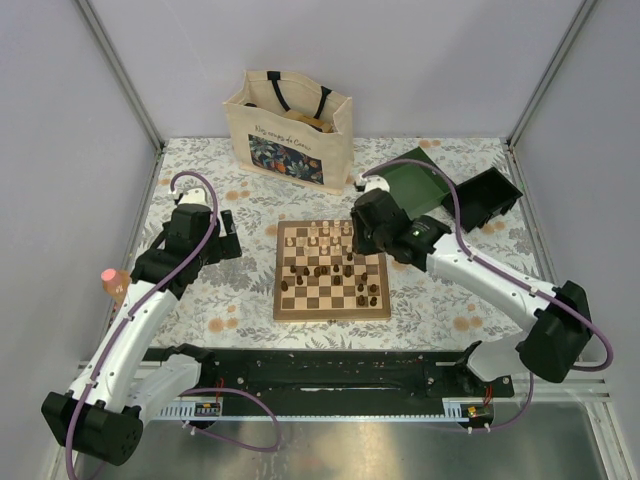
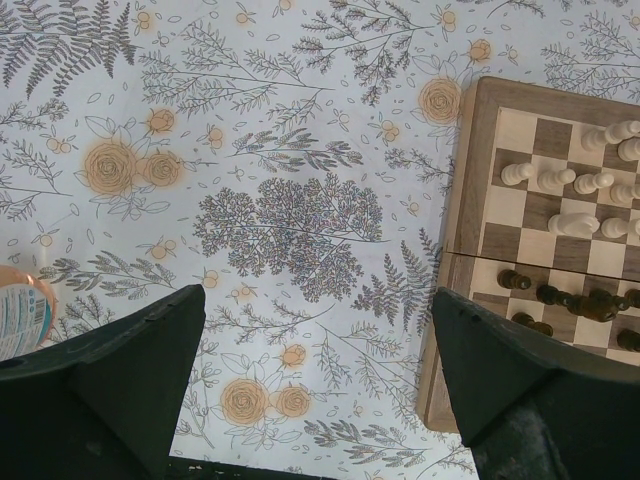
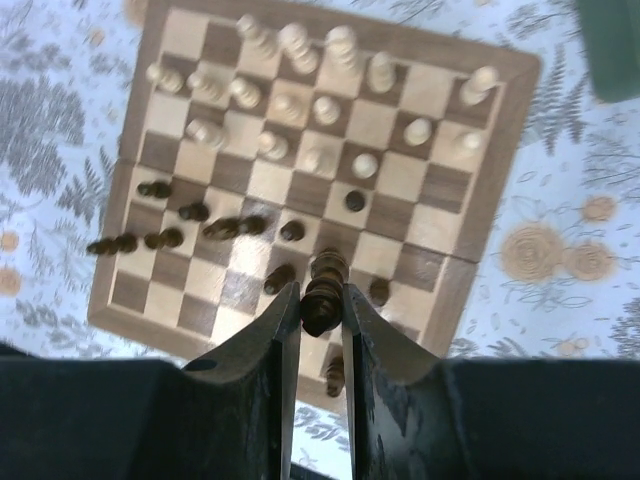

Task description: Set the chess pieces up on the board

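Right wrist view: the right end effector (image 3: 321,305) is pinching a dark piece (image 3: 322,285) at the lower centre of the frame, above the board (image 3: 440,188). Pale pieces (image 3: 295,42) stand on the upper part of the board, and other dark pieces (image 3: 192,212) are scattered across its middle and lower left. In the left wrist view the left end effector (image 2: 318,300) is spread wide over the floral surface (image 2: 280,120), with the board at the right edge of the frame.
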